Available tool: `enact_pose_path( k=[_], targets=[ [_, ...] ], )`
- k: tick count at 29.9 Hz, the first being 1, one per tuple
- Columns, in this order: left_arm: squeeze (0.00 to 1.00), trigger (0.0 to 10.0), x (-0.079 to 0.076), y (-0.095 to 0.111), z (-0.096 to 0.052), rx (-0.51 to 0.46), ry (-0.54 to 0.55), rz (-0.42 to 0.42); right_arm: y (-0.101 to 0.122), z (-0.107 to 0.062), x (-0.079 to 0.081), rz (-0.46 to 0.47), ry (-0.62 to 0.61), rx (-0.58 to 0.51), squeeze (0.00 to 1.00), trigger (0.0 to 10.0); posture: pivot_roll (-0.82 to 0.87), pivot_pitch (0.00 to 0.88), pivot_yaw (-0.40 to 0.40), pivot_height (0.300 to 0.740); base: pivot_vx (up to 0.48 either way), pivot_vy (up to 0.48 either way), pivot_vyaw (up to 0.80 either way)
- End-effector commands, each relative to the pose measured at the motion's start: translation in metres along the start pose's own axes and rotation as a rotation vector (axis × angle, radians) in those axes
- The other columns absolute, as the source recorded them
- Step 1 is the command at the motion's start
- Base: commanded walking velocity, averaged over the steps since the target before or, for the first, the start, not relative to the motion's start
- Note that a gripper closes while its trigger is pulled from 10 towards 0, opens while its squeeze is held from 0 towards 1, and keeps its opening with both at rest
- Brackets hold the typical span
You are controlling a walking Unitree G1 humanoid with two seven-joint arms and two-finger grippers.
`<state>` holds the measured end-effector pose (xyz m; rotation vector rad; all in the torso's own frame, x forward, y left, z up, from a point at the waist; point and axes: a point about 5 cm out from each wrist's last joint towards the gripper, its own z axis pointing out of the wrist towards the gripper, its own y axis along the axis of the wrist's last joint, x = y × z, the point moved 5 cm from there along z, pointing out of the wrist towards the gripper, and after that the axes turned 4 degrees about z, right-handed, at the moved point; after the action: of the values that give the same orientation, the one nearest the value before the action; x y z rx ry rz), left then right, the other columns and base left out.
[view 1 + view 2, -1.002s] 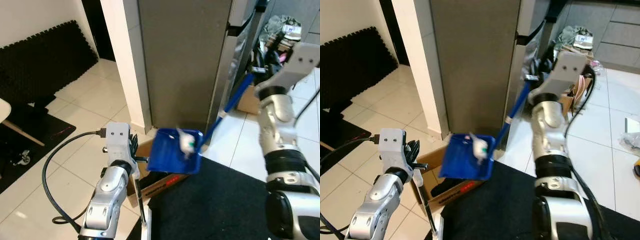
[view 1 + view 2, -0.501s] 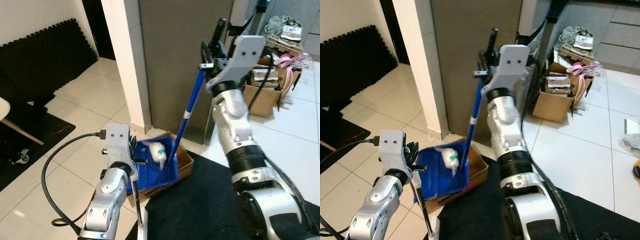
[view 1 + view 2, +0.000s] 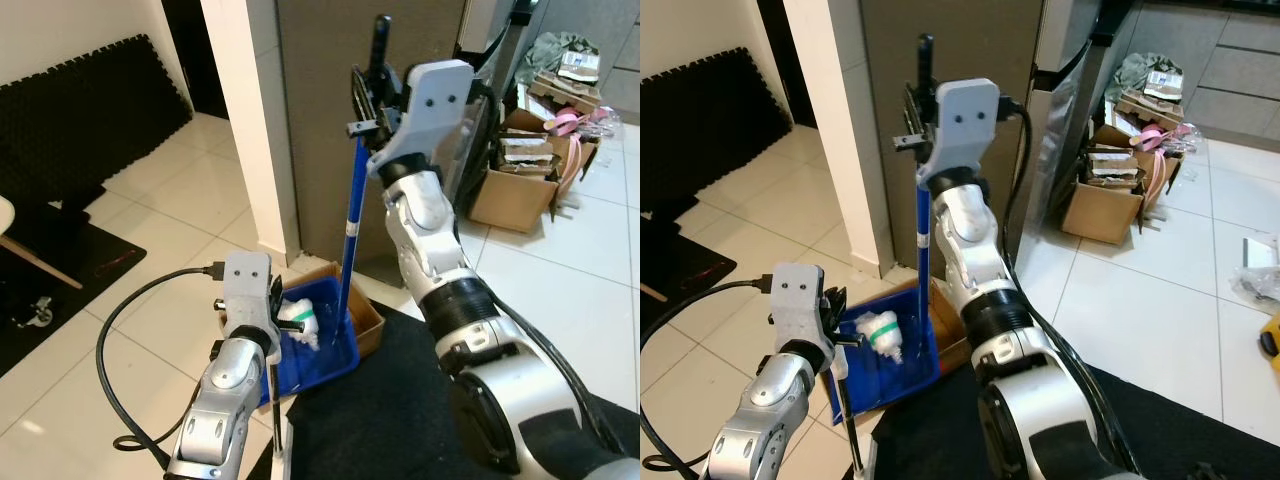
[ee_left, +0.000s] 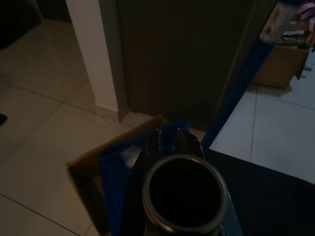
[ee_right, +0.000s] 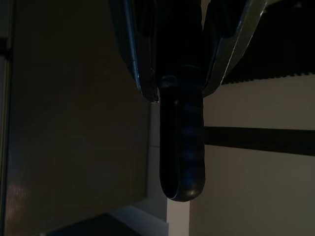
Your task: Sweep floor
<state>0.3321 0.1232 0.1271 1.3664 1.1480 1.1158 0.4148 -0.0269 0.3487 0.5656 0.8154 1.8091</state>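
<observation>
The right gripper (image 3: 368, 95) is clamped on the black grip of the long-handled blue plastic dustpan (image 3: 318, 343), holding its blue handle nearly upright in front of the tall grey cabinet (image 3: 370, 110). The pan is held tilted over an open brown cardboard box (image 3: 366, 318) at the cabinet's foot, with crumpled white paper waste (image 3: 298, 314) inside. The left gripper (image 3: 275, 300), beside the box, holds a thin pole; I cannot tell how tightly.
</observation>
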Motion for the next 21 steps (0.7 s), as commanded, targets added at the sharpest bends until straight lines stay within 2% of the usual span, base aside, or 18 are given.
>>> enact_pose_path(
  k=[1, 3, 12, 15, 21],
  targets=[
    [0.0, 10.0, -0.005, 0.004, 0.001, -0.02, -0.003, 0.001, 0.014, 0.006, 0.003, -0.011, 0.004, -0.061, 0.0, 10.0, 0.11, 0.085, -0.026, 0.74, 0.0, 0.0, 0.0],
    [0.0, 10.0, -0.009, 0.004, 0.0, -0.021, -0.009, 0.002, 0.015, 0.01, 0.002, -0.046, 0.012, -0.063, 0.0, 10.0, 0.13, 0.108, -0.041, 0.74, 0.0, 0.0, 0.0],
    [0.0, 10.0, -0.016, 0.002, -0.006, -0.018, -0.007, 0.001, 0.016, 0.015, 0.002, -0.097, 0.008, -0.068, 0.0, 10.0, 0.17, 0.144, -0.083, 0.74, 0.0, 0.0, 0.0],
    [0.0, 10.0, -0.017, 0.001, -0.01, -0.017, 0.011, -0.001, 0.024, 0.021, 0.011, -0.155, 0.008, -0.106, 0.0, 10.0, 0.19, 0.15, -0.103, 0.74, 0.0, 0.0, 0.0],
    [0.0, 10.0, -0.014, -0.001, -0.013, -0.013, 0.027, -0.003, 0.03, 0.028, 0.024, -0.189, 0.013, -0.123, 0.0, 10.0, 0.2, 0.147, -0.114, 0.74, 0.0, 0.0, 0.0]
  ],
)
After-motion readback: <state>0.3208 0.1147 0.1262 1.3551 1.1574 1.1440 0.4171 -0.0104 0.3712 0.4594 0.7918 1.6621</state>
